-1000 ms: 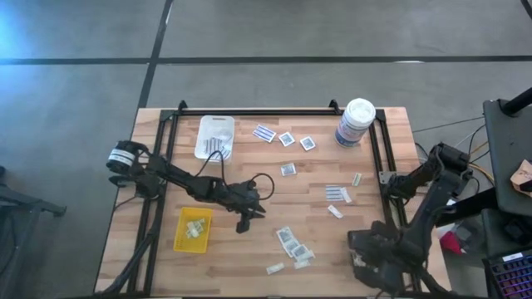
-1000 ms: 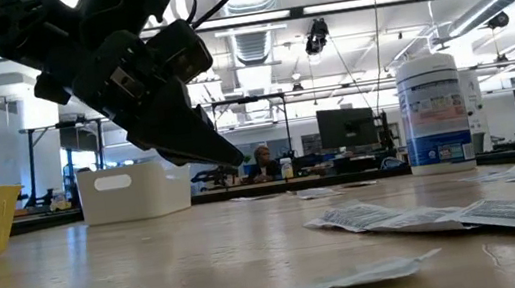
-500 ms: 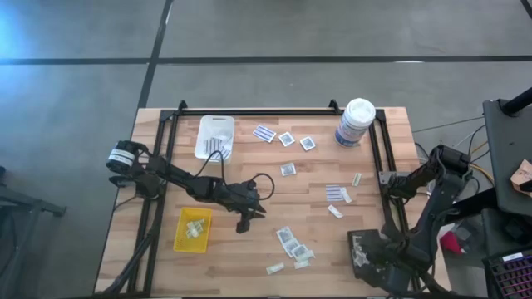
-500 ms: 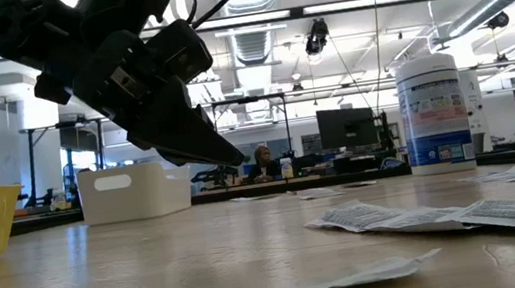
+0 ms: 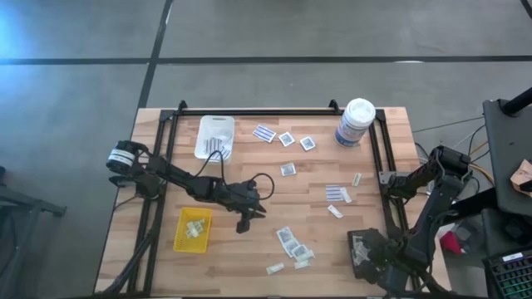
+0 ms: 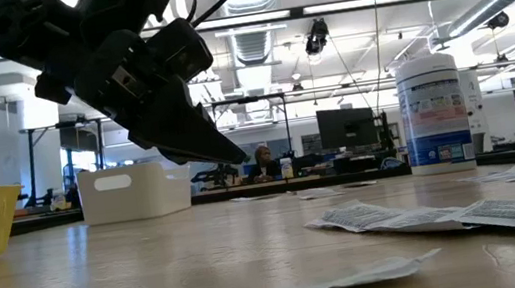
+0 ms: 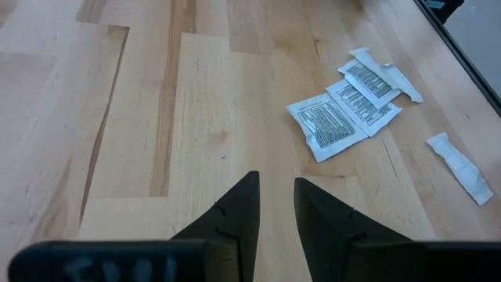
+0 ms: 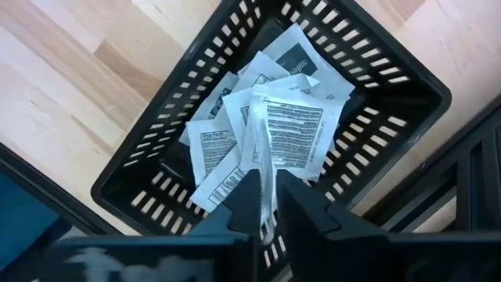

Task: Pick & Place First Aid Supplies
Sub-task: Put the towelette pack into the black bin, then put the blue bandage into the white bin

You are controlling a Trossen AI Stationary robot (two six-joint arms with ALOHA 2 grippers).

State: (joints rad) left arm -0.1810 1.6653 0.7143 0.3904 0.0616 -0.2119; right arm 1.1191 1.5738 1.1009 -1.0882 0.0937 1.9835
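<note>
right wrist view: right tool point(image 8: 268, 210) pinches a packet point(image 8: 268, 168) narrowly over the black tray point(image 8: 395, 117); it may cling and lift out again. left tool point(image 7: 275, 205) hovers narrow, empty, near counter packets point(image 7: 344, 113).

Right arm: I see it shifted slightly over the black tray point(image 5: 359, 252) since a second ago.
Right gripper point(image 8: 266, 205): fingers now parting around a packet point(image 8: 267, 168).

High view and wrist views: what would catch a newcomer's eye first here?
The right gripper hangs over the black tray at the table's near right corner, a packet between its fingers above a heap of others. The left gripper hovers mid-table, jaws apart and empty, beside a cluster of loose packets. The tall white canister stands at the far right.
</note>
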